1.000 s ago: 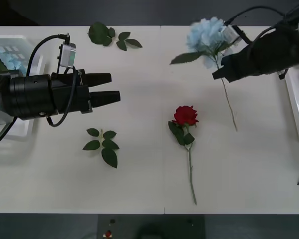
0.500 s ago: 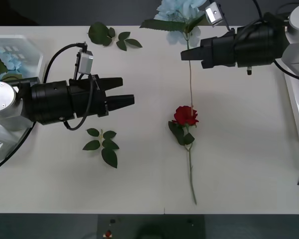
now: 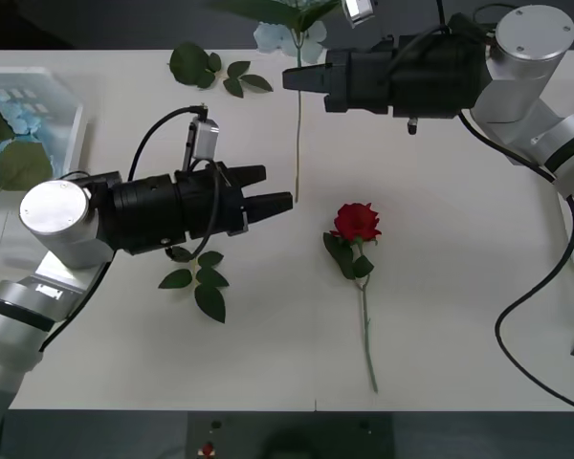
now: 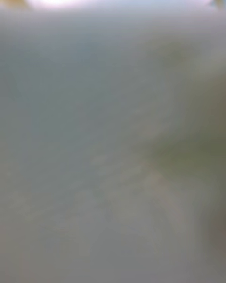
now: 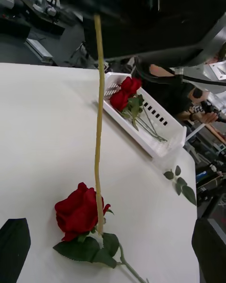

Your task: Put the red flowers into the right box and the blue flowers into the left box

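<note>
Now the left gripper is well out over the middle of the table, jaws spread wide. In its wrist view the two black fingers sit apart at the corners, and the bare stem of the blue flower hangs straight down in the gap ahead of them, not yet between the pads. From the front, the stem's lower end dangles just past the tip of the nearer finger, close to touching it.

A second ago this gripper was back beside the left box, and the flower was tilted over the right side of the table. Both arms have since swung toward each other. I judge this a hand-over, since the flower belongs in the left box, where the left arm can reach.

Just beyond the left jaws, a red flower lies flat on the table, bloom toward the far edge, untouched. Under the left gripper's body lies a leaf sprig.

Above and beyond those jaws, the right gripper is clenched on the upper stem, with the pale blue bloom and its big leaves hanging past the table's far edge.

Farthest off, the right box already holds red blooms, and the left box holds blue ones with broad leaves. One more leaf sprig lies near the far edge.

No brand, label or writing can be read anywhere.
</note>
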Robot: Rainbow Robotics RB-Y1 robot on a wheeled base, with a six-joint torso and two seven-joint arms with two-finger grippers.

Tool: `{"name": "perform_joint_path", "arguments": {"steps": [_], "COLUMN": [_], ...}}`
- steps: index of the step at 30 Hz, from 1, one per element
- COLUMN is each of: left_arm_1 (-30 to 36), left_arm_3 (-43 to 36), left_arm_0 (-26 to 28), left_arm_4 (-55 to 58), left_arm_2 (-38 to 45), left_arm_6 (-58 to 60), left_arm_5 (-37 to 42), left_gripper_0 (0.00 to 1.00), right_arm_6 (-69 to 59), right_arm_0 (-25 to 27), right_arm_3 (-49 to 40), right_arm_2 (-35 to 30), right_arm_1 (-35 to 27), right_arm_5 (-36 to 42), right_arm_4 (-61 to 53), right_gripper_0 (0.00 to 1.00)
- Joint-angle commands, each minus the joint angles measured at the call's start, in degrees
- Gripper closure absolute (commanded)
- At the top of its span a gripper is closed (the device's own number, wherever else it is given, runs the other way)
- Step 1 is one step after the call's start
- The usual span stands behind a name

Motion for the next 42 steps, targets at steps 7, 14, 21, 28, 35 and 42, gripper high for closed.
{"name": "perform_joint_path", "arguments": {"steps": [7,14,21,28,35,42], "left_arm_1": [-4.87,-7.07,-8.30,-8.56,-8.56,-7.42], "left_arm_3": [-0.72,-0.63,1.39,3.23,3.23,3.23], "left_arm_0": [0.46,-1.04,-2.88,-4.11,-4.20,-4.20], "left_arm_4": [-8.10,-11.79,-12.58,-12.58,-11.97,-9.24], "left_arm_2": [-0.84,-0.84,-0.84,-1.45,-2.51,-2.59], "left_arm_6": [-3.04,-2.24,-1.63,-1.45,-0.75,-0.22], "left_arm_5": [-4.25,-7.15,-7.50,-8.82,-11.02,-10.93], "left_gripper_0": [0.00,0.10,0.70,1.00,1.00,1.00], "right_arm_6": [0.75,0.84,0.84,0.84,0.66,0.75], "right_arm_0": [-3.13,-3.13,-3.13,-3.04,-3.13,-3.57], "right_arm_3": [-0.55,-0.64,-0.55,-0.55,-0.55,-0.55], "right_arm_2": [-0.22,-0.22,-0.13,-0.13,0.04,0.13], "right_arm_1": [1.08,1.08,1.08,0.99,0.55,-1.65], "right_arm_5": [-1.24,-1.51,-1.51,-1.51,-1.51,-0.36], "right_arm_4": [-2.11,-2.02,-1.93,-1.84,-1.84,0.53], "right_gripper_0": [1.00,1.00,1.00,1.00,1.00,0.66]}}
